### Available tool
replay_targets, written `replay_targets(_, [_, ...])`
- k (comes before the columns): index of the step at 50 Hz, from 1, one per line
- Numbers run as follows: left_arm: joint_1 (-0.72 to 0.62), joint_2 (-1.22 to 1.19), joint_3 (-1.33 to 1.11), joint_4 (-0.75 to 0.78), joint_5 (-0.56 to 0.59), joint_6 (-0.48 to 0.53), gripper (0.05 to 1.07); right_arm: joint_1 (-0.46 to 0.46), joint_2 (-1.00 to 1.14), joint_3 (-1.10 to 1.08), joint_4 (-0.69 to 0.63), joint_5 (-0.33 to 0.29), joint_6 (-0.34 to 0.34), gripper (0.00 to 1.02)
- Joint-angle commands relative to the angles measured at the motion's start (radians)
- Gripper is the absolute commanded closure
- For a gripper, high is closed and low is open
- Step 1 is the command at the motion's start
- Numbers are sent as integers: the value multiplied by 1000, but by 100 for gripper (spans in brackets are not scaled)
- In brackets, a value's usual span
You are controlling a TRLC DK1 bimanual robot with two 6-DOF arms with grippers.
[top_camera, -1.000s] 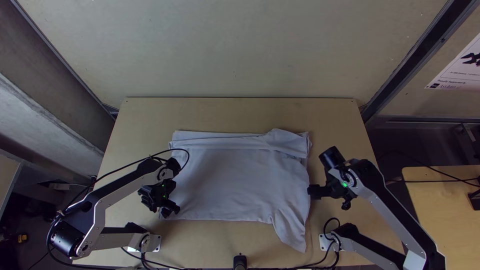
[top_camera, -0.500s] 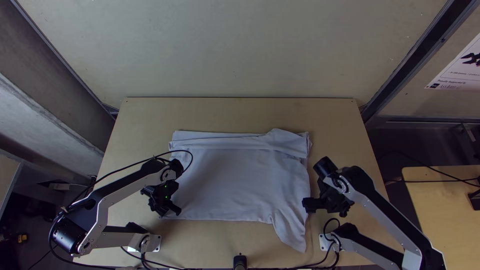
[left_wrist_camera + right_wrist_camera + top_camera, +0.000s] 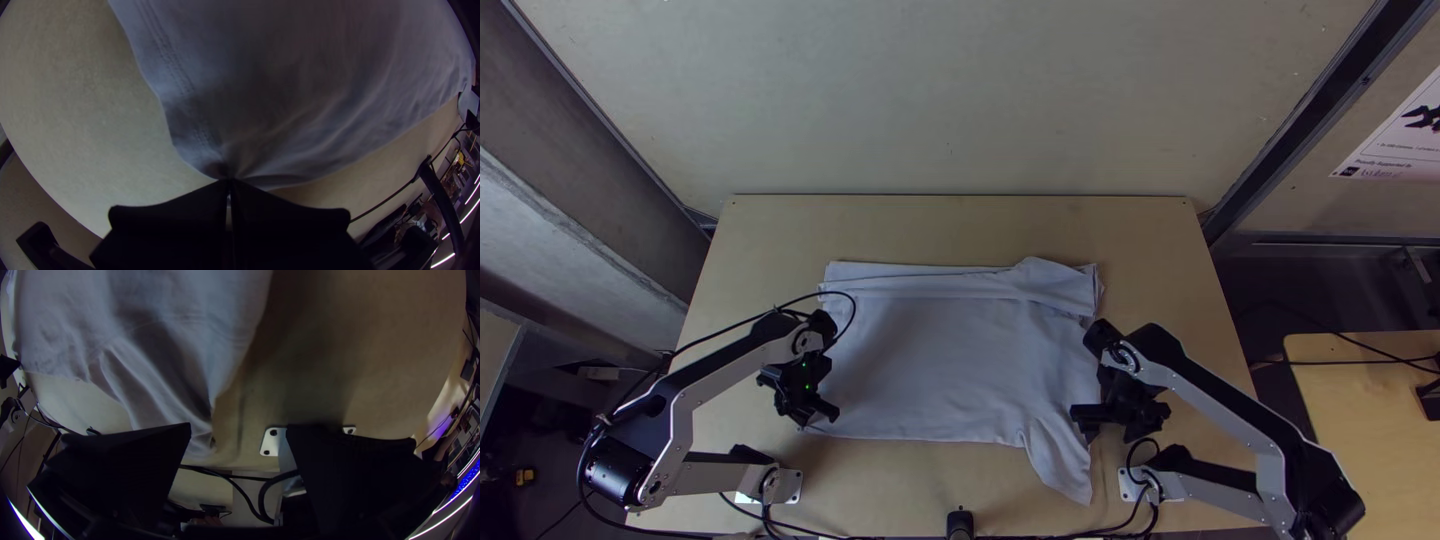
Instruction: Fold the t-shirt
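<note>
Top view: the right gripper [image 3: 1084, 424] has shifted toward eight o'clock, reaching the t-shirt's [image 3: 950, 360] four-o'clock edge, fingers wide apart. The left gripper [image 3: 827, 414] pinches the shirt's seven-o'clock corner, fingers together. The shirt lies mid-table, spread, folded over along twelve o'clock.

The left gripper [image 3: 827, 414] pinches the shirt [image 3: 300, 75] by a stitched corner, creases fanning from there, with table [image 3: 75, 100] beside it.
</note>
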Motion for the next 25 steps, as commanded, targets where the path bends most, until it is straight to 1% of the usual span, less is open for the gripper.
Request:
replay_targets(1, [17, -13, 12, -5, 1, 29, 104, 22, 39, -26, 28, -11, 21, 26])
replay_targets(3, [22, -15, 10, -5, 1, 30, 104, 23, 48, -29, 40, -12, 22, 27])
replay_targets(10, [45, -18, 9, -5, 1, 41, 104, 30, 70, -53, 123, -20, 22, 45])
replay_targets(22, [105, -25, 12, -5, -8, 90, 104, 30, 131, -86, 187, -38, 16, 45])
replay_targets(23, [108, -25, 12, -5, -8, 91, 104, 30, 137, -87, 192, -43, 15, 46])
replay_targets(25, [117, -27, 12, -5, -11, 99, 104, 30, 148, -89, 198, -47, 9, 53])
